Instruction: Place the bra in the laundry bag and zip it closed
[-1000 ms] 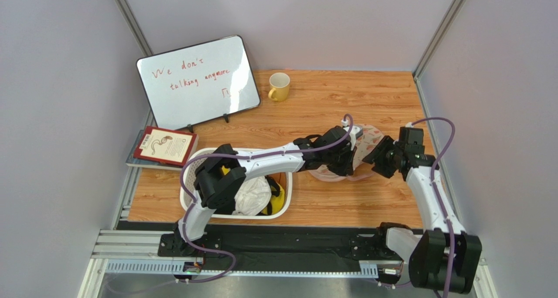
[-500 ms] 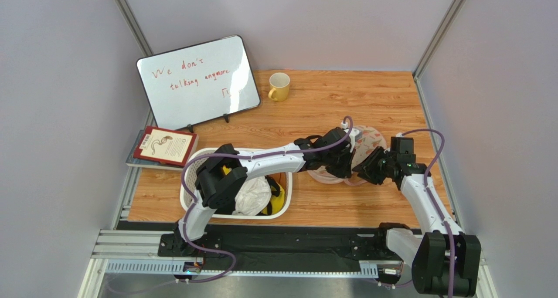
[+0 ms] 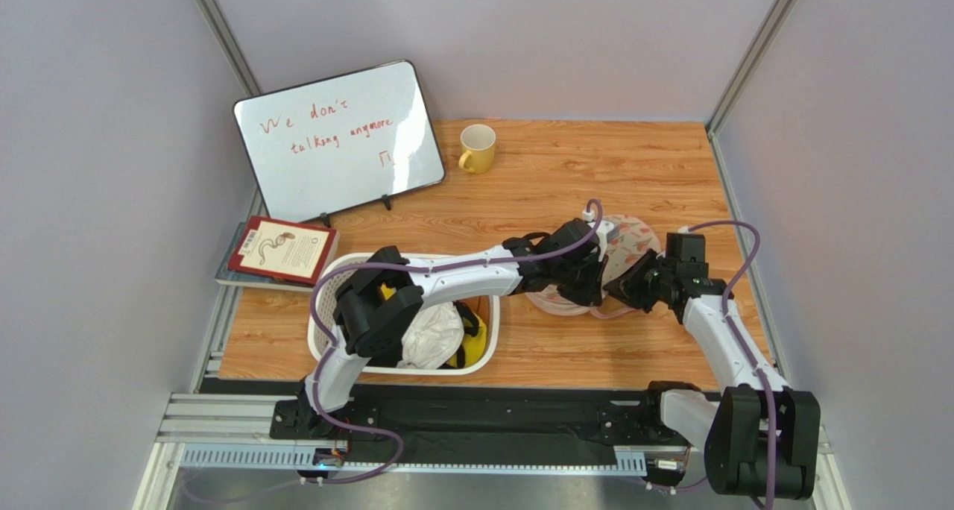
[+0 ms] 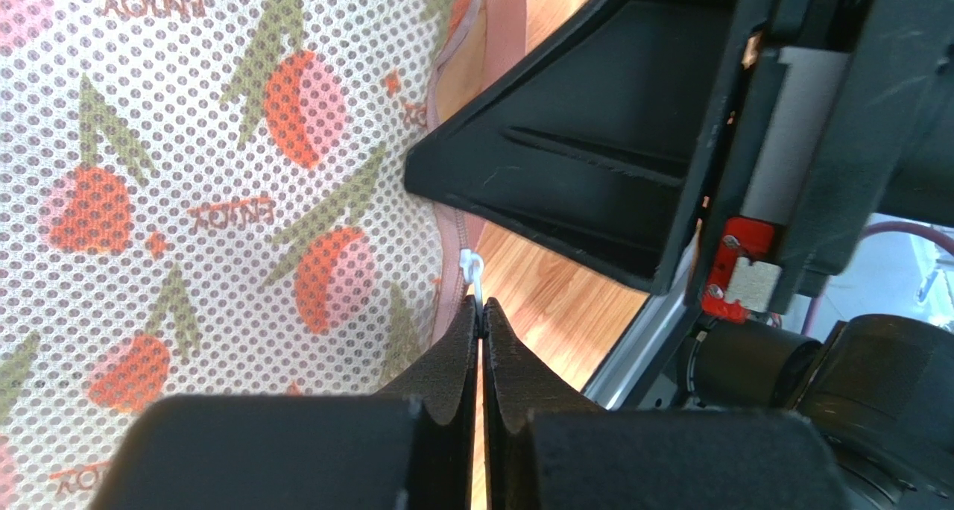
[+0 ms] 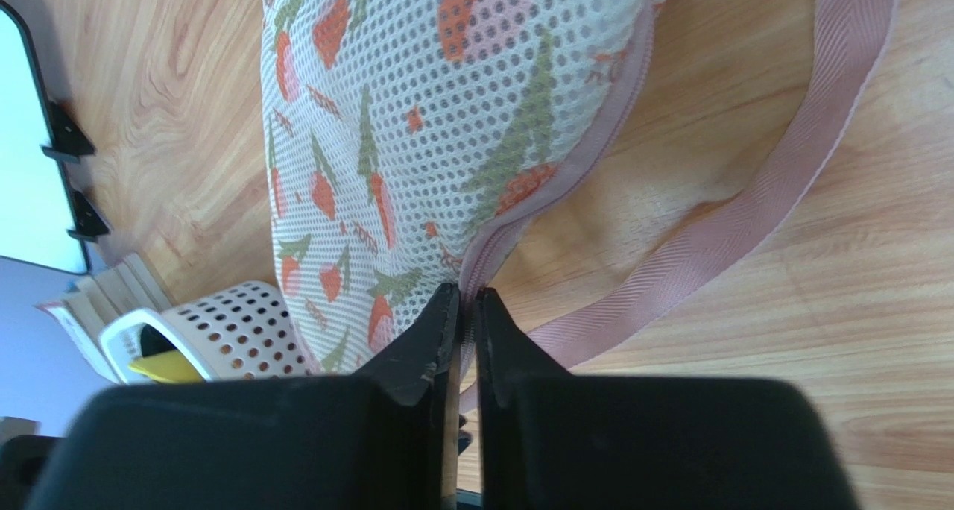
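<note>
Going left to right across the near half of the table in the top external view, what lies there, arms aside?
red book → white basket → laundry bag

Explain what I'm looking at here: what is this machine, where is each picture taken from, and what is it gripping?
These are two robot arms bolted at the near edge of a wooden table. The wide picture looks down from above and behind them, with the left arm on the left and the right arm on the right. The other two pictures come from a camera on each wrist, looking along its own claw. On the table are a whiteboard, a yellow mug, a red book, a white basket of clothes, and the printed mesh laundry bag. The left claw is pinched on the bag's small white zip pull. The right claw is pinched on the bag's pink zip edge. The bra shows in no picture.
</note>
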`<state>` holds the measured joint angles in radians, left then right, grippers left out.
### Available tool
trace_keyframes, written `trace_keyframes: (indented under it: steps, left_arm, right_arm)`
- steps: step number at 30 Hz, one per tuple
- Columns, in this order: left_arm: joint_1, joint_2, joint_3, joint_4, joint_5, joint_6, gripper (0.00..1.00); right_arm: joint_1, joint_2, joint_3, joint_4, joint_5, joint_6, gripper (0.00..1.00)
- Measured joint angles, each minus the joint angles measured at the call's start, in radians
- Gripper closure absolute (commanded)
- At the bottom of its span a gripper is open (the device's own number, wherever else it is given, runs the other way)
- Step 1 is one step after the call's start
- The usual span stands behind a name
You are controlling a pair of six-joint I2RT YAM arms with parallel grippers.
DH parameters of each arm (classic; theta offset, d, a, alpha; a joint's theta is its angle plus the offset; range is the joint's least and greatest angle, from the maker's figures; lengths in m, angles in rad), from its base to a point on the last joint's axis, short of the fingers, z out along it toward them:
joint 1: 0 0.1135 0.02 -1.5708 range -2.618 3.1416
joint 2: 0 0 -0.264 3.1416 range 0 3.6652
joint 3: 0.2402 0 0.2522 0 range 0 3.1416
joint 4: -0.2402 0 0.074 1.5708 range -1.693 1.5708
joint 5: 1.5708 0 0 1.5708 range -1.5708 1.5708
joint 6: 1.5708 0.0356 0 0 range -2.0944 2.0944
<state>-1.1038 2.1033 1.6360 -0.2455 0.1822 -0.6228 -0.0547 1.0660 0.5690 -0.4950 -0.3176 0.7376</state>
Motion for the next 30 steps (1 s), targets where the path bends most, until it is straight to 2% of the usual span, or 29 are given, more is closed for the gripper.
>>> trace_keyframes:
  steps: [6,13,16,21,24,27,28,30]
  left_arm:
    - [-0.002,-0.006,-0.060,0.022,-0.012,0.002,1.00]
    - [0.008,-0.109,-0.282,0.036,-0.068,0.020,1.00]
    - [0.018,-0.149,-0.325,0.029,-0.089,0.030,1.00]
    - [0.022,-0.172,-0.315,0.031,-0.087,0.045,1.00]
    - [0.004,-0.152,-0.252,-0.003,-0.079,0.054,1.00]
    - [-0.017,-0.119,-0.168,-0.013,-0.058,0.057,1.00]
    - [-0.022,-0.107,-0.143,-0.013,-0.051,0.057,1.00]
    - [-0.031,-0.090,-0.107,-0.013,-0.041,0.057,1.00]
  right_arm:
    - [0.001,0.029,0.007,-0.008,0.017,-0.010,1.00]
    - [-0.057,0.074,0.043,-0.042,0.024,-0.086,1.00]
    - [-0.077,0.081,0.063,-0.058,0.034,-0.116,1.00]
    - [-0.060,0.138,0.126,-0.074,0.052,-0.148,0.98]
    - [-0.026,0.183,0.161,-0.058,0.056,-0.151,0.95]
    - [0.004,0.237,0.205,-0.046,0.054,-0.153,0.81]
    - [0.014,0.260,0.230,-0.047,0.054,-0.161,0.72]
    - [0.027,0.293,0.275,-0.047,0.048,-0.171,0.62]
